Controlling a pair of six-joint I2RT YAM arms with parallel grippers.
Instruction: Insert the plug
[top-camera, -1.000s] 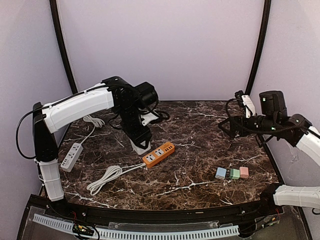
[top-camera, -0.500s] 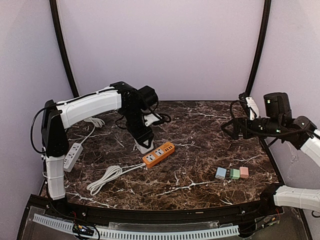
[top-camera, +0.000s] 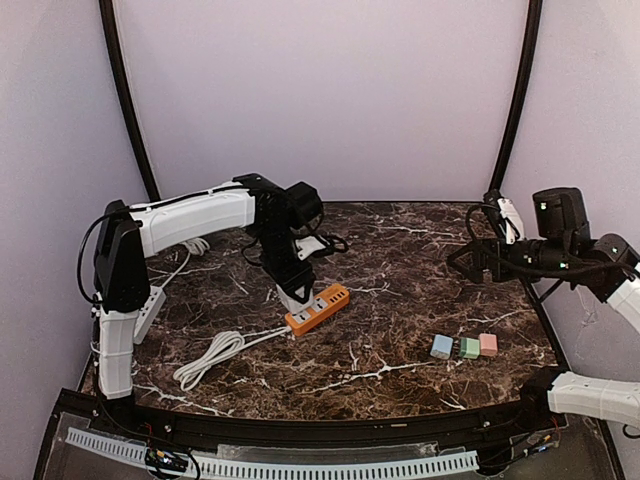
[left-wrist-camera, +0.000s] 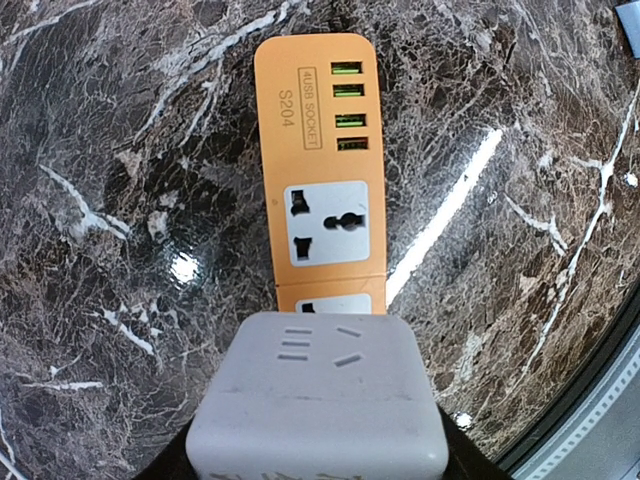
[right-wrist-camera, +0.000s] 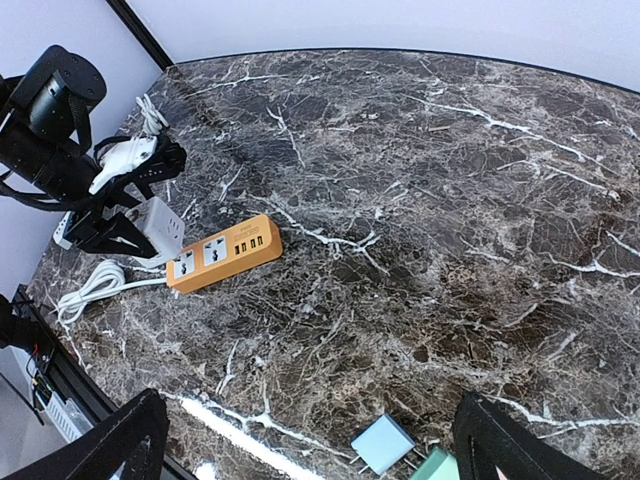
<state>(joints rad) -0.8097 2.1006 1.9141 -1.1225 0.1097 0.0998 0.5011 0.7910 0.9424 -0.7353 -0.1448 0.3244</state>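
Where the left end effector (top-camera: 291, 292) clamps the white plug (left-wrist-camera: 318, 398), it hangs just over the cord-end socket of the orange power strip (left-wrist-camera: 318, 180), whose long axis runs diagonally from front left to back right. Right end effector (right-wrist-camera: 310, 450): jaws wide, well apart.

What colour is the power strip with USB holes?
Orange power strip; best in left wrist view.

- Left arm (top-camera: 195, 215) reaches from its base rightward over the table, elbow raised and wrist (top-camera: 290, 208) bent downward.
- Left gripper (top-camera: 292, 290) points steeply down, jaws clamped on a white plug (left-wrist-camera: 318, 395).
- Right arm (top-camera: 590, 392) is folded back at the right edge, its wrist held high.
- Right gripper (top-camera: 478, 262) faces left, fingers (right-wrist-camera: 110, 445) spread wide apart.
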